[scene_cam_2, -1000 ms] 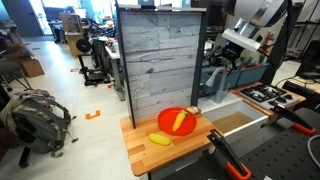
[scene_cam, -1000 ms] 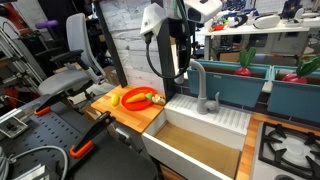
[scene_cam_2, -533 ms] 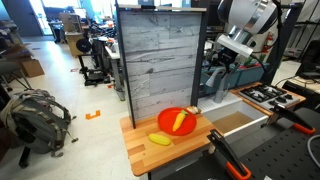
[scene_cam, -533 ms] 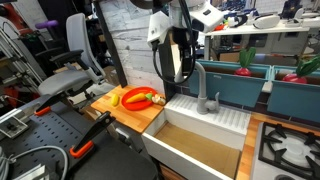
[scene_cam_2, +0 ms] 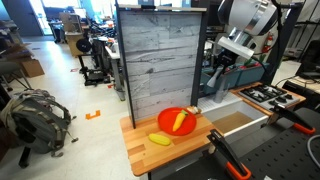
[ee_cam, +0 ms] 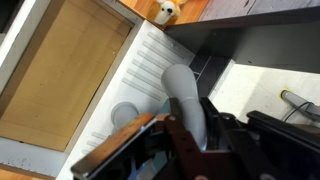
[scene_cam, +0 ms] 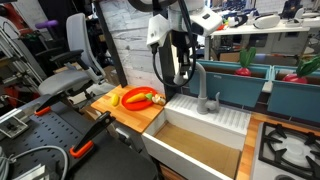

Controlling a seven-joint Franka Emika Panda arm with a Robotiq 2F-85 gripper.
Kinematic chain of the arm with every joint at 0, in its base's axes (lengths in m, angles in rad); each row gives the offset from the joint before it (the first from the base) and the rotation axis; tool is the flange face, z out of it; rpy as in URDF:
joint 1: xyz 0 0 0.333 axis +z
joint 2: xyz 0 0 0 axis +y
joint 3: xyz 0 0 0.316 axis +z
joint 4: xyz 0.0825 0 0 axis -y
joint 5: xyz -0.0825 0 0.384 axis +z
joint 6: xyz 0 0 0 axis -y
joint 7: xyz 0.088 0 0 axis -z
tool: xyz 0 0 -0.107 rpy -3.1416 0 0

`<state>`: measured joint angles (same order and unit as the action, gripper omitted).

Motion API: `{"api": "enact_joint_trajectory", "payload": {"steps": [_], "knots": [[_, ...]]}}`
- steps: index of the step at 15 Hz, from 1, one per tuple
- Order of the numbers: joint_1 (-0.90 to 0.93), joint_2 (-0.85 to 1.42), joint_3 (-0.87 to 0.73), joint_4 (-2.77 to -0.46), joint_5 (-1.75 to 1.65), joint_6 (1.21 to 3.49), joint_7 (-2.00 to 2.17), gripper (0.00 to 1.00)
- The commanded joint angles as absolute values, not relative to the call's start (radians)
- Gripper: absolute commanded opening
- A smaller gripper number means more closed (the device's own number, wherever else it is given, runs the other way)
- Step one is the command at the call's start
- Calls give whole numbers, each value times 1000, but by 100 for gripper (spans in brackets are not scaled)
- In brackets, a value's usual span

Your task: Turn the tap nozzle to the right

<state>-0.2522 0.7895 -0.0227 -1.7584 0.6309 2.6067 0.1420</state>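
Observation:
The tap nozzle (scene_cam: pixel 198 80) is a matte grey gooseneck spout standing at the back of the white sink (scene_cam: pixel 205 120). In the wrist view the tap nozzle (ee_cam: pixel 182 95) runs straight between my dark fingers (ee_cam: pixel 172 140), which press on both of its sides. My gripper (scene_cam: pixel 189 68) hangs from above and is shut on the spout's upper part. A short grey lever handle (scene_cam: pixel 214 101) sits just beside the spout's base, apart from the gripper. In an exterior view my gripper (scene_cam_2: pixel 222 57) shows beside the wooden panel, and the spout itself is hard to make out there.
A red plate (scene_cam: pixel 140 98) with vegetables lies on a wooden board beside the sink. A grey plank wall (scene_cam_2: pixel 160 60) stands behind the board. Teal planters (scene_cam: pixel 290 88) line the back, and a stove (scene_cam: pixel 290 145) sits past the sink. The sink basin (ee_cam: pixel 60 70) is brown inside.
The gripper came a little closer to the tap and its jaws went from wide open to shut on the spout. The spout has not visibly turned.

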Motion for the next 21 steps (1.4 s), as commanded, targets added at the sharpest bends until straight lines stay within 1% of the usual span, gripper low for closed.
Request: {"api": "enact_joint_trajectory", "payload": {"steps": [1,4,6,10,14,21], "knots": [[-284,744,-23,-1817,606,2583,97,6],[-298,730,-29,-1835,597,2567,63,6],[-311,725,-38,-1831,573,2516,26,6],[-336,728,-81,-1778,446,2350,-38,6],[-310,728,-153,-1721,290,2249,2,6],[-248,727,-222,-1701,127,2213,66,6]]}}
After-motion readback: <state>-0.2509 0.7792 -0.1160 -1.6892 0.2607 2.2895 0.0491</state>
